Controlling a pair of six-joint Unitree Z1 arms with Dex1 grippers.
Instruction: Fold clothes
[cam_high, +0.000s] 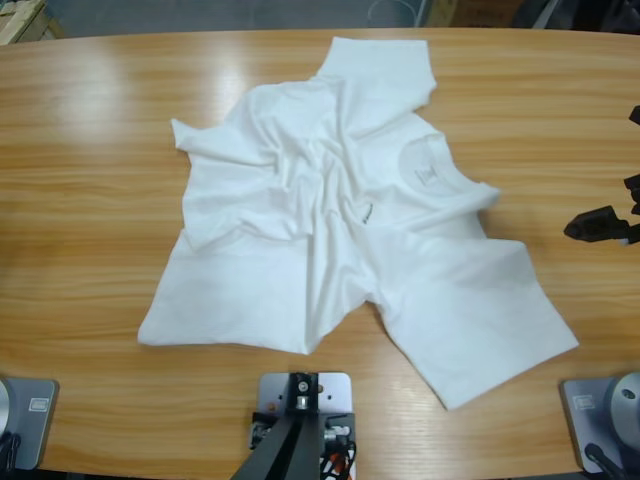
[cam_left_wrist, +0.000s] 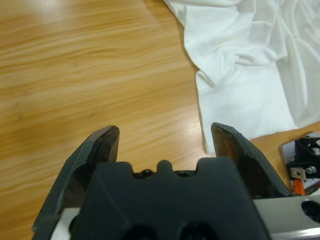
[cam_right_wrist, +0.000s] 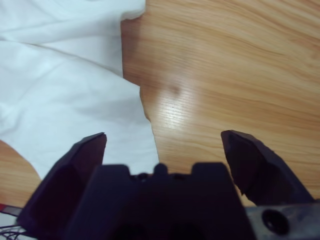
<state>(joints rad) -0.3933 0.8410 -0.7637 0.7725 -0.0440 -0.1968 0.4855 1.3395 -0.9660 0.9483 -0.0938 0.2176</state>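
Across the middle of the long wooden tabletop (cam_high: 90, 120) lies the white T-shirt (cam_high: 330, 230), crumpled and unfolded. Its body is bunched into ridges around the centre. One sleeve juts toward the far edge, the round neck sits just right of the middle, and two broad flaps spread toward the near edge.

I judge that folding has not yet begun: no edge is lifted and nothing is squared up. The next move, as I read it, calls for bringing both pincers to the cloth, pinching two outer edges and drawing them apart so the shirt lies flat before any fold is made.

My left pincer (cam_left_wrist: 165, 137) hovers over bare wood with its two black jaws spread wide and nothing between them. In its wrist view the shirt's edge lies just beyond the jaw on the picture's right side, close but not gripped.

My right pincer (cam_right_wrist: 162, 145) is also spread wide and empty. In its wrist view one jaw sits over a white corner of the shirt and the other over bare wood; I cannot tell whether it touches the cloth. From above, only a dark tip of an arm shows at the right edge, well apart from the shirt.
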